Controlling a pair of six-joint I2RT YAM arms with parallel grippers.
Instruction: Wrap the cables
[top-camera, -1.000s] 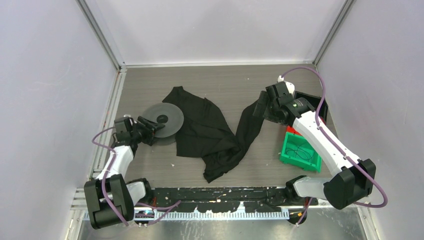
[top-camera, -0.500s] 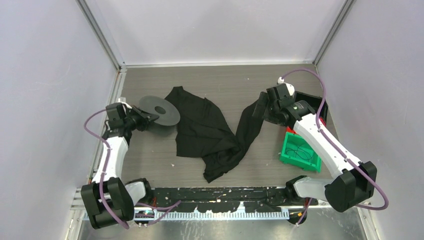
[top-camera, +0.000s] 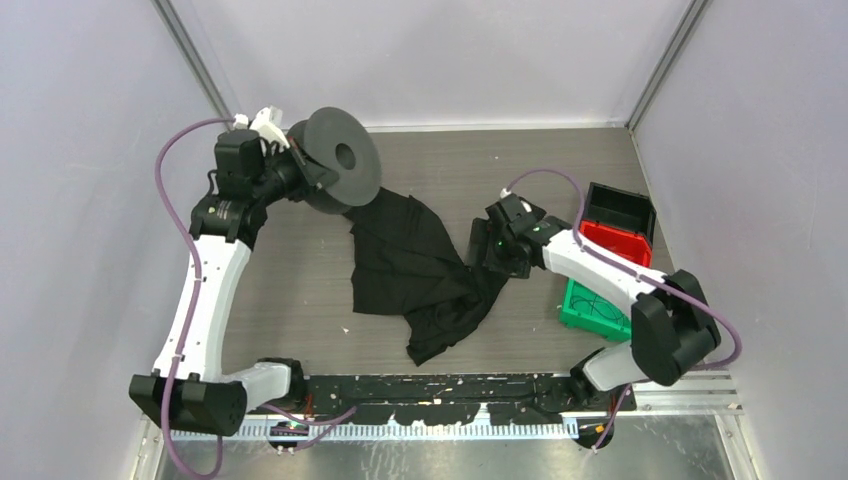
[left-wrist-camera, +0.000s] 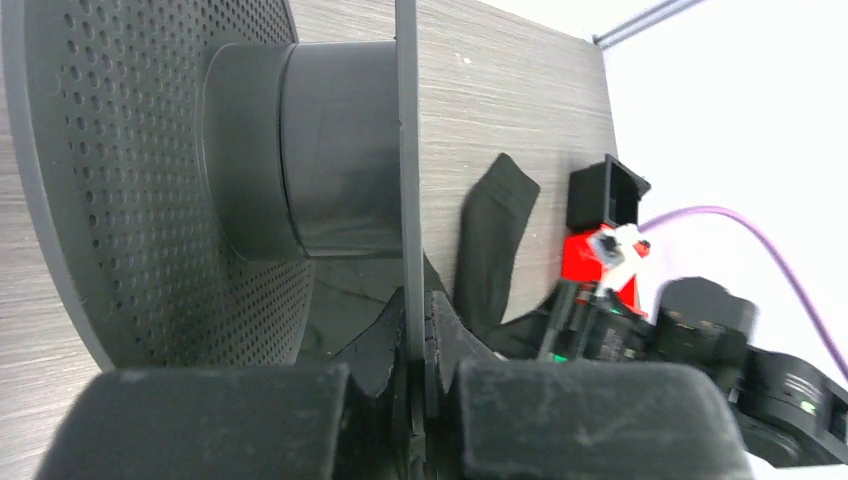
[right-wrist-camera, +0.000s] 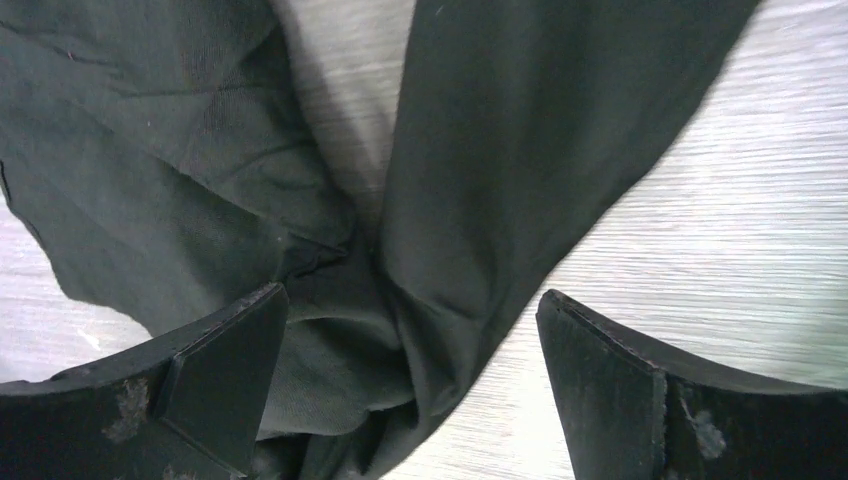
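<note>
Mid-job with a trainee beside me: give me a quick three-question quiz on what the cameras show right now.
1. True or false: the left gripper is shut on a flange of the grey spool.
2. The open right gripper hovers over: A) the red bin, B) the black garment, C) the spool.
3. Fill in: the thin dark wire lies in the ___ bin.

Key: 1 true; 2 B; 3 green bin.
</note>
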